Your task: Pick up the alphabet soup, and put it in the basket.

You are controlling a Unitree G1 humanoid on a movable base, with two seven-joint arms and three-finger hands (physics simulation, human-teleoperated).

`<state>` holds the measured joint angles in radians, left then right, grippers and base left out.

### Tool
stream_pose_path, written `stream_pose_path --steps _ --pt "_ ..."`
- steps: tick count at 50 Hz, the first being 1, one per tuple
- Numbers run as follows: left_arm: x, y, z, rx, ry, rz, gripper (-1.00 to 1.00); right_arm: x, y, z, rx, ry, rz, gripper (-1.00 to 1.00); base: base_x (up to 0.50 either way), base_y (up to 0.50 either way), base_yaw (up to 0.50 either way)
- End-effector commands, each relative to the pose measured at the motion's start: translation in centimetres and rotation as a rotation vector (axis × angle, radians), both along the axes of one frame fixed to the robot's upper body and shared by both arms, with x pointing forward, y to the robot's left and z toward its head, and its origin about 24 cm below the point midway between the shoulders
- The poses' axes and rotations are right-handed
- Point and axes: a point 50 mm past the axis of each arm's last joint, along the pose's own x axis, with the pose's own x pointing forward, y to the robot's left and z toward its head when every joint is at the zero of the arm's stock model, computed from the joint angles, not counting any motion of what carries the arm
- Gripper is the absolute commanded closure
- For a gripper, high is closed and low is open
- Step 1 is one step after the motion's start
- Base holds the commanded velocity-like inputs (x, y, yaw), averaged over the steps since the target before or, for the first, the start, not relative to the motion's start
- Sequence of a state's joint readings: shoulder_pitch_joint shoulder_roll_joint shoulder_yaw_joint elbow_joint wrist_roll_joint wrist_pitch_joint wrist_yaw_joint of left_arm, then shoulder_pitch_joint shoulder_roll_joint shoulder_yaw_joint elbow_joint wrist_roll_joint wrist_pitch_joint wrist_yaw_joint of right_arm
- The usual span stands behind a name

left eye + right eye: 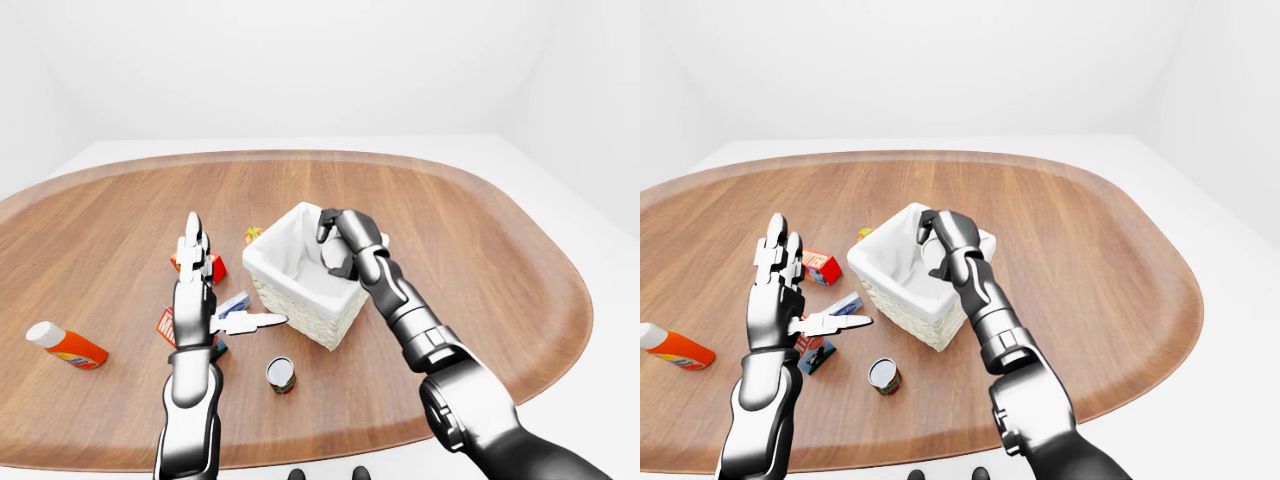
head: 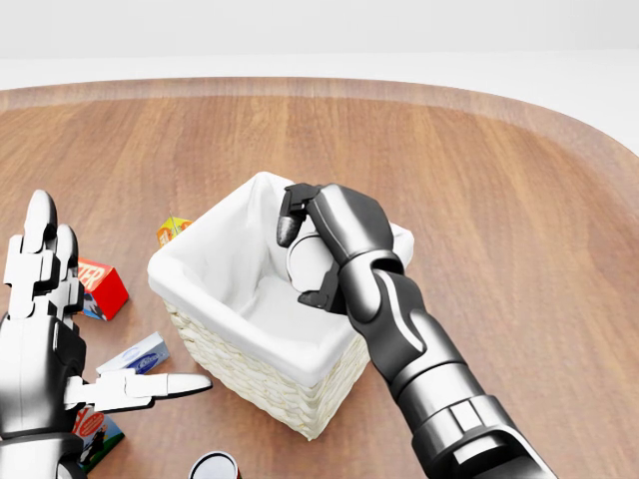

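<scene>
Holding the soup can [image 2: 306, 261] inside the basket [image 2: 215, 344], near the middle of the head view.

My right hand [image 2: 321, 249] has its fingers curled round the can, which sits below the basket's white-lined rim and, as far as I can judge, above the liner floor. I see mostly 1 pale round end of the can facing the camera, so I judge its long axis runs roughly away from the lens, more upright than lying over, though the fingers hide much of it. The can sits between my thumb and fingers, so the next move should only need the fingers to let go. My left hand [image 2: 45, 329] hovers at the lower left of the frame, fingers spread and holding nothing, well apart from the basket, above the small boxes [image 2: 100, 287] on the table [image 2: 499, 180].
</scene>
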<state>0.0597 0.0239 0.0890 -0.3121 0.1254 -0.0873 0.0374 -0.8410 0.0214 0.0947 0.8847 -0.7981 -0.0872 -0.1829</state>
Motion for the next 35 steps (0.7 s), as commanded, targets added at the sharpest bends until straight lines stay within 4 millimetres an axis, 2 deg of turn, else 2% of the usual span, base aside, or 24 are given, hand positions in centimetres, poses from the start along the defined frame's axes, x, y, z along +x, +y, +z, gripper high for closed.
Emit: stream_pose_path --steps 1,35 --pt "-0.04 0.00 0.08 0.000 -0.003 0.000 -1.00 0.03 0.25 -0.66 -0.019 -0.010 -0.030 1.00 0.00 0.00 0.00" --pt "0.04 0.07 -0.13 0.001 0.006 0.003 -1.00 -0.74 1.18 -1.46 -0.045 -0.013 -0.003 1.00 0.00 0.00 0.00"
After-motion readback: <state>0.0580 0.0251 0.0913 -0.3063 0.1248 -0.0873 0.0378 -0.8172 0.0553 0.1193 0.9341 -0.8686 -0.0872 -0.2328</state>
